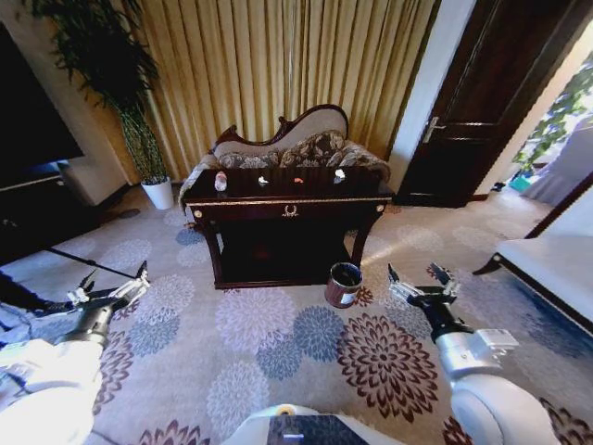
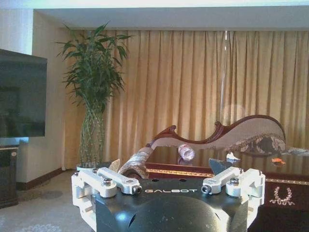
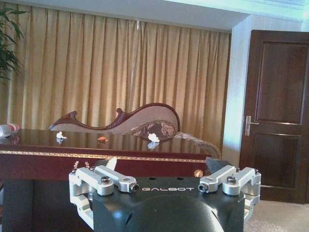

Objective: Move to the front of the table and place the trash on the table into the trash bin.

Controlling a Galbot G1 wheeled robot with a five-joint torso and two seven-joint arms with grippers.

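Observation:
The dark glossy table with gold trim stands ahead, in front of the curtains. On its top lie a small clear bottle with a red cap, a white scrap, an orange scrap and another white scrap. The maroon trash bin stands on the carpet by the table's right front leg. My left gripper hangs open low at the left, well short of the table. My right gripper is open just right of the bin. The left wrist view shows the bottle beyond the open gripper; the right wrist view shows the bottle past its open gripper.
A carved-back sofa sits right behind the table. A tall plant in a white pot stands at the back left beside a dark TV cabinet. A dark door is at the right, with a white bench near it. Patterned carpet lies between me and the table.

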